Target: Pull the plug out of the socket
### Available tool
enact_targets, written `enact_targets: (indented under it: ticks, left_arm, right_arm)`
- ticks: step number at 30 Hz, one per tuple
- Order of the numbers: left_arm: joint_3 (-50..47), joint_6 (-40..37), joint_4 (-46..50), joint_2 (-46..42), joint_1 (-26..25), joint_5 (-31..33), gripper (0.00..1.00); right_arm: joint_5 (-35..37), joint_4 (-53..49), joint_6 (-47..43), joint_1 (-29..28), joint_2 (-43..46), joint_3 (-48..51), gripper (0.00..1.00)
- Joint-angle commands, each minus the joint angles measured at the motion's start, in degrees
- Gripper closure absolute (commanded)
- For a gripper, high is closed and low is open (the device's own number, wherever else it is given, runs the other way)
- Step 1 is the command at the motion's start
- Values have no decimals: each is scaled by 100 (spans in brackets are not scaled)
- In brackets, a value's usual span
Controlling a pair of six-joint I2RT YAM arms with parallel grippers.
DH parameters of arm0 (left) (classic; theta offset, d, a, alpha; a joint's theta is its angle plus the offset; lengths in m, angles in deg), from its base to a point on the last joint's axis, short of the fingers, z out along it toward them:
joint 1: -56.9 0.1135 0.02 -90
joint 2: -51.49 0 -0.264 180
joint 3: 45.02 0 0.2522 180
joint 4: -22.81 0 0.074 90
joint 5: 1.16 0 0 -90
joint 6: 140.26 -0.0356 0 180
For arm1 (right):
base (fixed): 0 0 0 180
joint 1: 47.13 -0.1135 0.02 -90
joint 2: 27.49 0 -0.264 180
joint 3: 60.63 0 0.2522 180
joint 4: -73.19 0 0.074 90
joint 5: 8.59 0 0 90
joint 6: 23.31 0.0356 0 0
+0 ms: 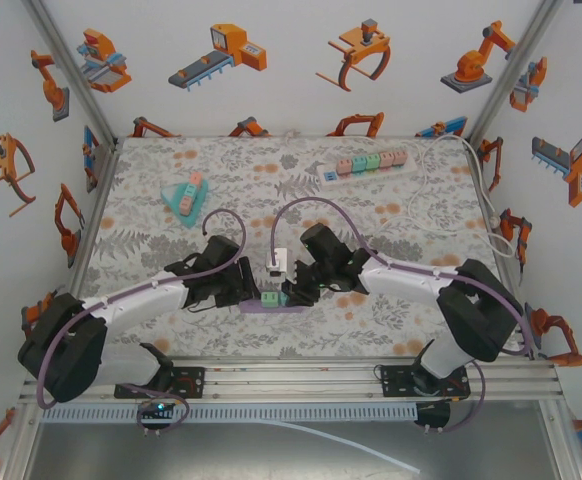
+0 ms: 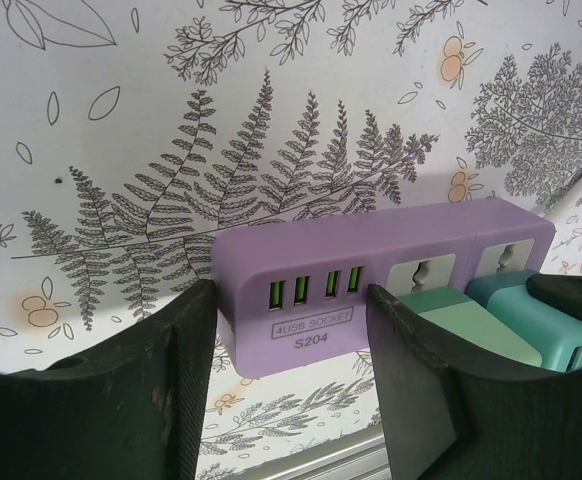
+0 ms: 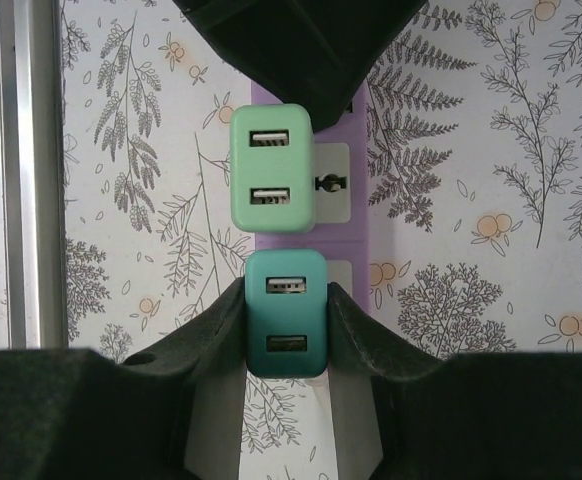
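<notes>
Socket: a purple plastic socket strip [image 2: 301,340] lies flat on the table [image 1: 411,230].
Plug: a dark teal square USB plug [image 3: 285,345] sits in the strip's end outlet, with a pale green square USB plug [image 3: 271,170] in the outlet next to it.
Right gripper [image 3: 286,295]: pinching the teal plug by its two sides.
Left gripper [image 2: 291,300]: one finger at the strip's USB-port end, the other over its top beside the pale green plug, apparently bracing it.
Risk: a slanted pull could jam the pins or lift the whole strip. The plug's smooth sides could slip free.
Surface: white cover printed with grey ferns and orange fruit, likely slippery under the strip.
Room: white walls [image 1: 291,90] with orange robot cartoons. Far beyond the strip lies a white socket strip [image 1: 366,165] carrying pastel plugs.
</notes>
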Motion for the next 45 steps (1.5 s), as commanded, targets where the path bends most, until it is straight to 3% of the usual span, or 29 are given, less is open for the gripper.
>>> enact_targets:
  ticks: [1, 10, 14, 17, 21, 23, 26, 29, 33, 42, 45]
  left_arm:
    - [-500, -245, 1076, 553, -130, 690, 51]
    - [-476, -202, 955, 524, -128, 384, 51]
    - [-422, -45, 811, 241, -105, 10, 51]
    - [-406, 150, 639, -81, -68, -293, 48]
    - [-334, 376, 485, -461, -13, -540, 43]
    - [-281, 445, 487, -685, 8, -544, 42]
    - [-124, 383, 699, -1108, 28, -373, 40]
    - [146, 10, 1090, -1525, 12, -207, 36]
    - [284, -684, 978, -2083, -132, -679, 31]
    - [-564, -1150, -1680, -2990, -680, -2853, 11]
    - [-484, -1304, -1762, -2836, -869, -3034, 8]
  right_arm:
    - [-351, 564, -63, -95, 424, -251, 75]
    - [-104, 948, -35, -39, 949, 187, 76]
    - [378, 1225, 538, -40, 1394, 424, 77]
    - [1480, 1499, 1818, -42, 1856, 592, 80]
    - [3408, 794, 4140, -18, 2470, 600, 84]
    - [3720, 425, 4947, 63, 2827, 739, 84]
    - [3620, -56, 6104, 498, 3326, 1057, 84]
    - [2920, -435, 6982, 1269, 3700, 1403, 84]
    - [2306, -434, 7709, 2043, 4209, 2077, 84]
    - [2525, 39, 7955, 2238, 4313, 3184, 84]
    - [2509, 498, 7946, 2238, 4179, 3440, 83]
